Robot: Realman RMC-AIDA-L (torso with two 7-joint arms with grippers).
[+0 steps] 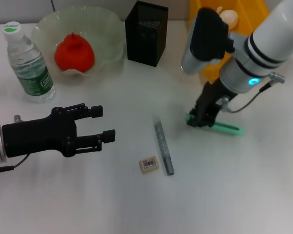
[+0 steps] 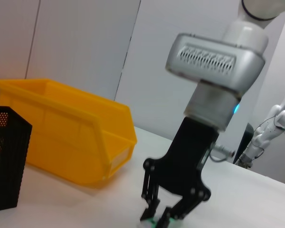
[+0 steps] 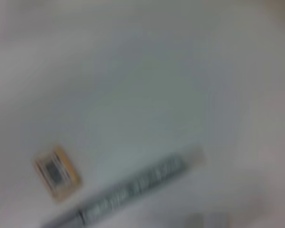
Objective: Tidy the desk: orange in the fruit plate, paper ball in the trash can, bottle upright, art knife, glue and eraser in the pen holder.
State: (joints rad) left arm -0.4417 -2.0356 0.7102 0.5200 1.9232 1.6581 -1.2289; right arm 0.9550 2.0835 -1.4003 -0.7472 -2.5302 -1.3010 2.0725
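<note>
Left pincer (image 1: 105, 124) nearest, fingers spread wide, idle above bench (image 1: 88, 204). Right pincer (image 1: 199, 119) down on green art knife (image 1: 224, 127), probably gripping its end for pen holder (image 1: 146, 33); glue (image 1: 163, 147), eraser (image 1: 149, 164) wait between.

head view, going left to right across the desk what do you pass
Water bottle → left hand → orange in the fruit plate → pen holder → eraser → grey glue stick → right hand on the green art knife → yellow bin.
</note>
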